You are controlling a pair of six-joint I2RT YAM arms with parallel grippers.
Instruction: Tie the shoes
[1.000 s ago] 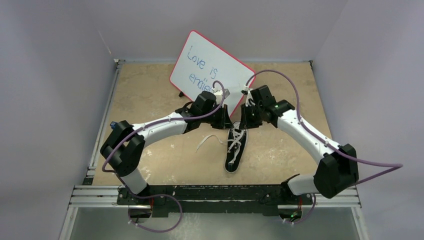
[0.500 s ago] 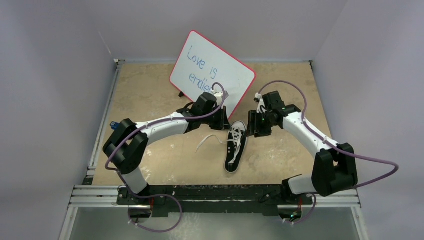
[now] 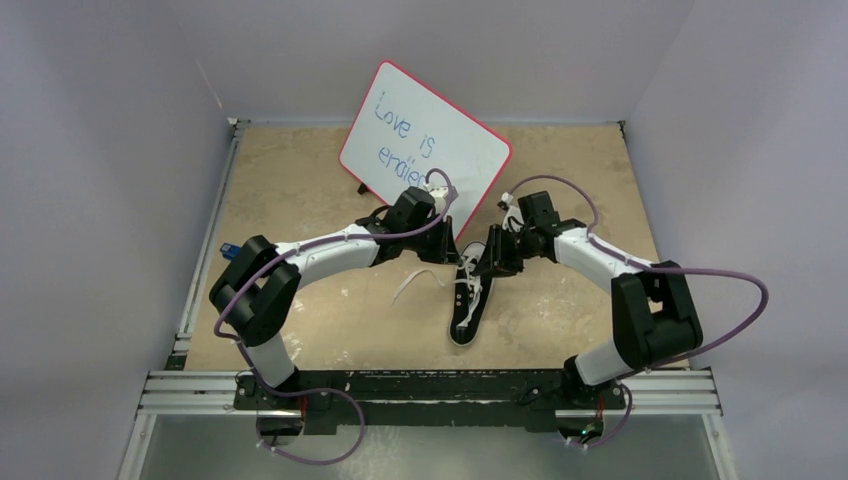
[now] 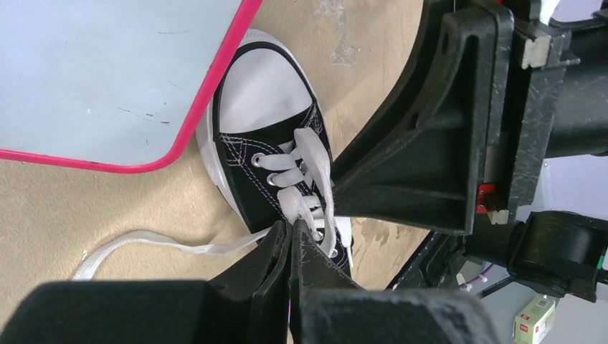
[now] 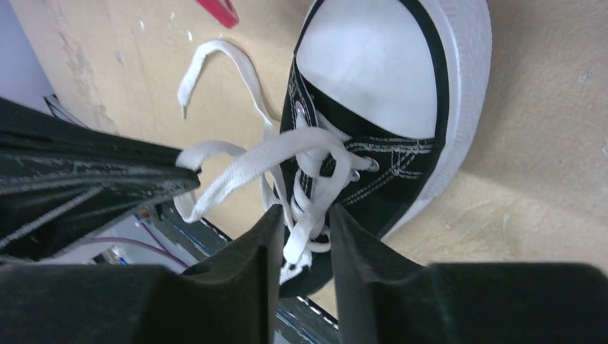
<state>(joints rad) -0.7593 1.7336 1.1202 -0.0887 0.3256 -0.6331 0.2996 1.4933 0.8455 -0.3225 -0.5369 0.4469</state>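
At the left edge of the desk sat a small blue-and-black tool. The left arm rose from its near base, folded at the elbow and stretched its white forearm rightward and slightly far, with the wrist tipped down toward the shoe. The left pincer had its fingers pressed together, pinching a lace strand pulled out sideways from the eyelets. A loose lace tail trailed over the desk just left of the shoe.

The sneaker lay near the middle of the desk between the two wrists. Its white toe cap pointed far, toward the tilted red-edged whiteboard, and its heel pointed near. In the left wrist view the toe sat just beside the whiteboard's rounded corner.

The right pincer hung over the lacing with its fingers a narrow gap apart. They straddled the crossed laces without closing on them. The right arm climbed from its near base to a high elbow, then reached left and far, and the wrist angled down so that the two pincers sat just beside each other over the far half of the shoe.
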